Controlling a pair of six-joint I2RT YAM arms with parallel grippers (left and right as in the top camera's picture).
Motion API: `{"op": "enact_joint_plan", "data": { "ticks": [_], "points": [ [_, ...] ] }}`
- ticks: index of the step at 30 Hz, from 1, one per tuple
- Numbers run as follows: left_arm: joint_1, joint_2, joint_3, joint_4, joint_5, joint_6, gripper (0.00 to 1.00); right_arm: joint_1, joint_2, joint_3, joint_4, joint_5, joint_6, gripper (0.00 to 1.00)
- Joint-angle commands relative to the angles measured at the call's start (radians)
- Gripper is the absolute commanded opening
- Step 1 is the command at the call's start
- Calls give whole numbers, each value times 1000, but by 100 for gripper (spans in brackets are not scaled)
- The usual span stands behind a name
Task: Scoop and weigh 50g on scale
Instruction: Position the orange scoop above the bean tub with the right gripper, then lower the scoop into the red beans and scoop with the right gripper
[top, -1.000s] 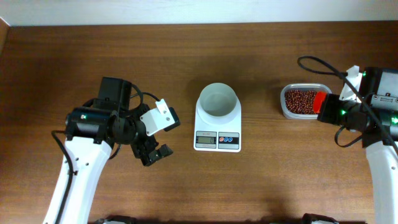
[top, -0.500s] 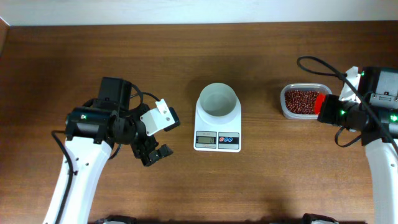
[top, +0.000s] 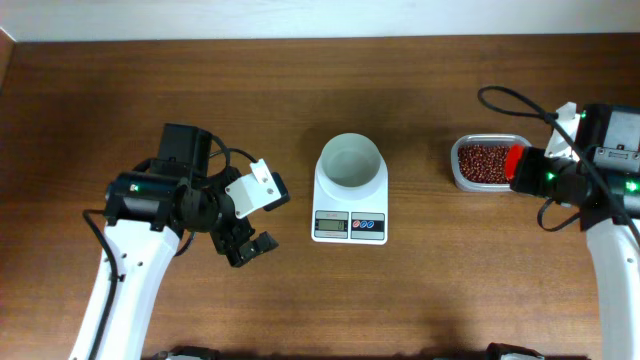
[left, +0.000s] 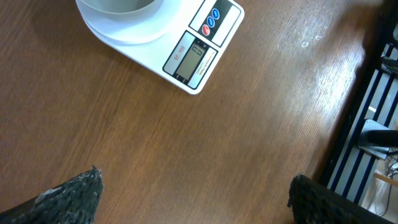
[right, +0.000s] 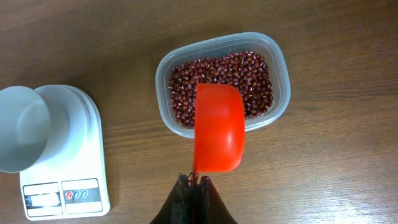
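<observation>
Beans (right: 249, 81), small and dark red-brown, are filling a clear rectangular plastic tub (right: 283, 74) on the brown wooden worktop (top: 420, 290), right of the small white digital scale (top: 350, 205). The scale's round white bowl (top: 350, 162) is sitting empty. The right hand (right: 194, 183), pressed together, is pinching an orange-red plastic scoop (right: 219, 127) over the tub's rim. The left hand (left: 193, 202) is hanging spread over bare wood.

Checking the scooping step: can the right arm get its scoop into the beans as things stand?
Probably yes. The right fingers are shut on the orange-red scoop, which hangs over the near edge of the open plastic tub; nothing covers the red-brown beans.
</observation>
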Motion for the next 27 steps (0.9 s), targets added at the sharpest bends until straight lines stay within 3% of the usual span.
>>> {"op": "enact_joint_plan", "data": {
  "ticks": [1,13,17,27],
  "points": [
    [4,3,17,1,18,19,99,3,35,5,8,-13,0,4],
    [4,3,17,1,18,19,99,3,84,5,42,145,-51,4],
    [4,3,17,1,18,19,99,3,184,5,80,144,-136,4],
    [4,3,17,1,18,19,99,3,422,5,182,129,-154,4]
  ]
}}
